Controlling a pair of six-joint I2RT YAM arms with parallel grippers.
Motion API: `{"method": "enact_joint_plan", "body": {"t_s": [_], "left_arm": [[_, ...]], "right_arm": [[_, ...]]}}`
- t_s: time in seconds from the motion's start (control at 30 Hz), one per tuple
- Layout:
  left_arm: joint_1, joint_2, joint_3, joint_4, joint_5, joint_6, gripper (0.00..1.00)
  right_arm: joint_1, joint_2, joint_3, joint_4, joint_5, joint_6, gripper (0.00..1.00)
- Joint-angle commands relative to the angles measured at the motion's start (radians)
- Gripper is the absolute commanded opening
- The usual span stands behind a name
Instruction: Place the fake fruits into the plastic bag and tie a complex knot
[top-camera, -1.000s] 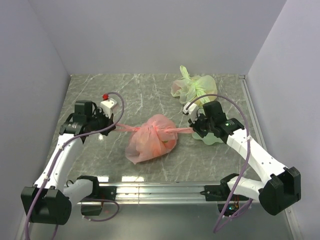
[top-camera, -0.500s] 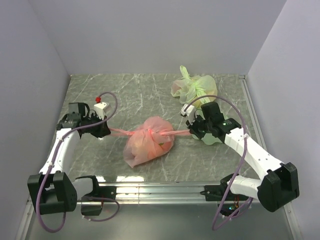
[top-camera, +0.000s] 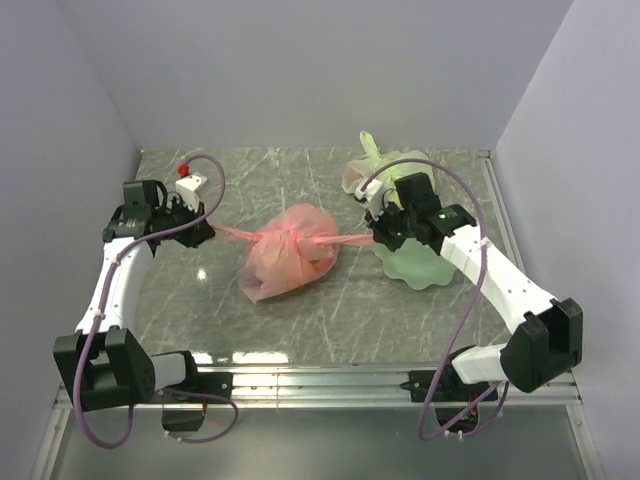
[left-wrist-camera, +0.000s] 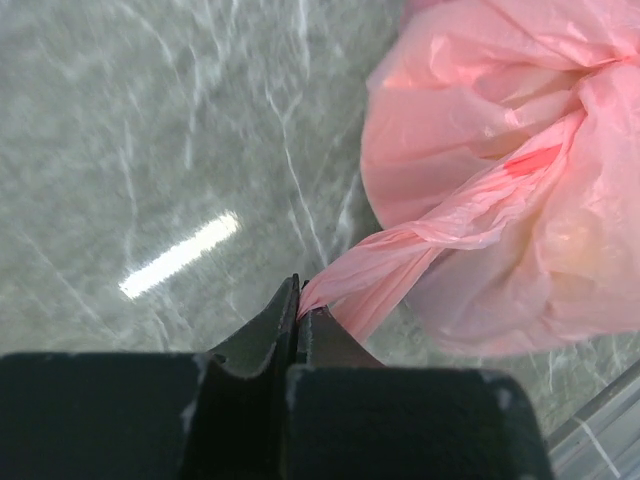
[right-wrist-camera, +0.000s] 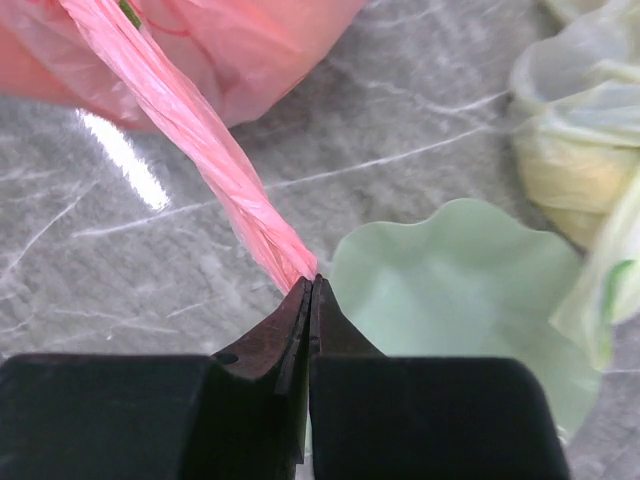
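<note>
Pulling knot snug: left gripper (left-wrist-camera: 298, 300) & right gripper (right-wrist-camera: 310, 288) each clamped shut on twisted handle (right-wrist-camera: 200, 140) of pink bag (top-camera: 290, 255), mid tabletop (top-camera: 330, 325), btwn arms. Fruit prob inside, barely visible. Tip: pull evenly, opposite ways, slow; thin plastic may tear/slip.

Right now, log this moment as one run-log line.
phase: knot tying | left fingers: shut on twisted handle of thin translucent pink plastic bag | right fingers: shut on other handle | handles: taut

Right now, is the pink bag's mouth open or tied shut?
Tied shut: the pink bag is gathered at a knot, both handles twisted and pulled taut sideways.
</note>
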Motion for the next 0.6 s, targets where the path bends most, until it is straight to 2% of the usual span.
{"method": "enact_joint_plan", "body": {"t_s": [0.0, 0.13, 0.27, 0.3, 0.33, 0.37, 0.47, 0.5, 0.53, 0.57], "left_arm": [[0.013, 0.031, -0.071, 0.094, -0.159, 0.026, 0.01], [-0.037, 0.051, -0.129, 0.111, -0.165, 0.006, 0.03], [-0.051, 0.036, -0.116, 0.067, -0.151, 0.003, 0.18], [-0.05, 0.015, -0.111, 0.056, -0.144, 0.001, 0.27], [-0.05, 0.004, -0.091, 0.03, -0.13, 0.003, 0.31], [-0.05, -0.007, -0.079, 0.016, -0.11, -0.004, 0.41], [-0.051, -0.041, -0.016, -0.034, -0.066, -0.03, 0.56], [-0.05, -0.051, 0.001, -0.045, -0.053, -0.039, 0.6], [-0.051, -0.053, 0.038, -0.061, -0.046, -0.057, 0.61], [-0.051, -0.053, 0.059, -0.087, -0.026, -0.066, 0.67]], "right_arm": [[-0.002, 0.061, -0.057, -0.105, 0.172, 0.019, 0.0], [0.004, 0.115, -0.065, -0.075, 0.152, 0.048, 0.0], [0.007, 0.132, -0.007, -0.121, 0.101, 0.068, 0.0], [0.009, 0.12, 0.019, -0.137, 0.074, 0.077, 0.13], [0.01, 0.112, 0.03, -0.145, 0.058, 0.082, 0.21], [0.01, 0.095, 0.057, -0.151, 0.04, 0.09, 0.28], [0.01, 0.08, 0.117, -0.188, -0.038, 0.113, 0.47], [0.01, 0.069, 0.131, -0.202, -0.058, 0.12, 0.59], [0.009, 0.063, 0.143, -0.207, -0.096, 0.126, 0.64], [0.01, 0.051, 0.169, -0.214, -0.124, 0.129, 0.69]]}}
